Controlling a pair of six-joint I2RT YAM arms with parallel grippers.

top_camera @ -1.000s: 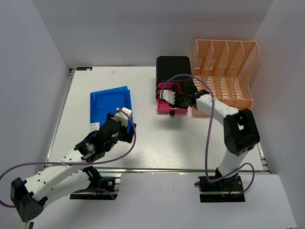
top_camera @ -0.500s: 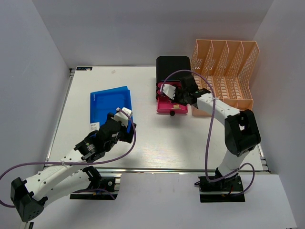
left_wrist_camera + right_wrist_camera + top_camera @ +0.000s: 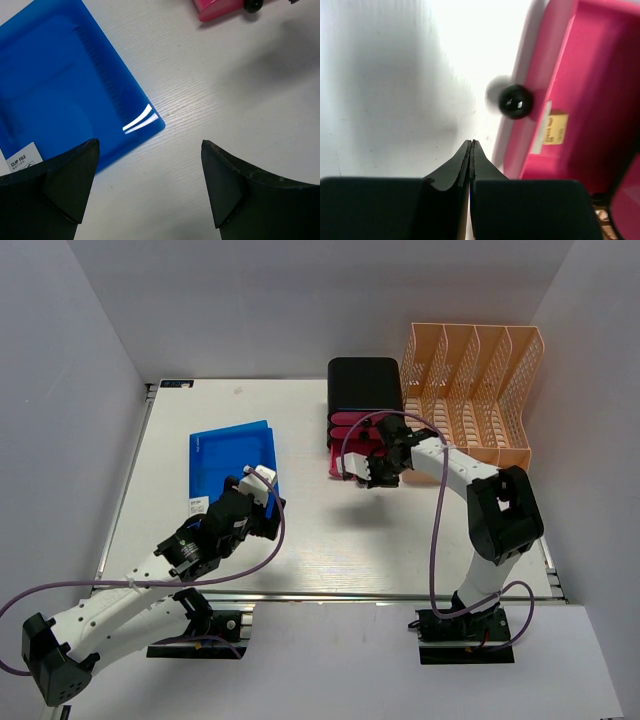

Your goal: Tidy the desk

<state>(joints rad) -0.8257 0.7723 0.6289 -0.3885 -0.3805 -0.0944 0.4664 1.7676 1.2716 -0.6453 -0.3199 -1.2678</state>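
The desk (image 3: 330, 540) is a wide white tabletop with a metal rail along its near edge. A blue clip file folder (image 3: 230, 460) lies flat at its left and shows in the left wrist view (image 3: 55, 85). My left gripper (image 3: 262, 492) is open and empty over the folder's near right corner (image 3: 149, 150). A pink drawer (image 3: 348, 445) stands pulled out of a black drawer unit (image 3: 365, 385). My right gripper (image 3: 376, 476) is shut and empty, its tips (image 3: 471, 143) above the desk just in front of the drawer (image 3: 580, 90), beside its black knob (image 3: 515, 101).
A peach lattice file rack (image 3: 470, 390) with several slots stands at the back right, next to the drawer unit. White walls close in the left, back and right sides. The pink drawer's front also shows in the left wrist view (image 3: 220, 7).
My right gripper has turned and come down from over the open pink drawer to just above the desk in front of its knob. The left arm and the blue folder have not moved.
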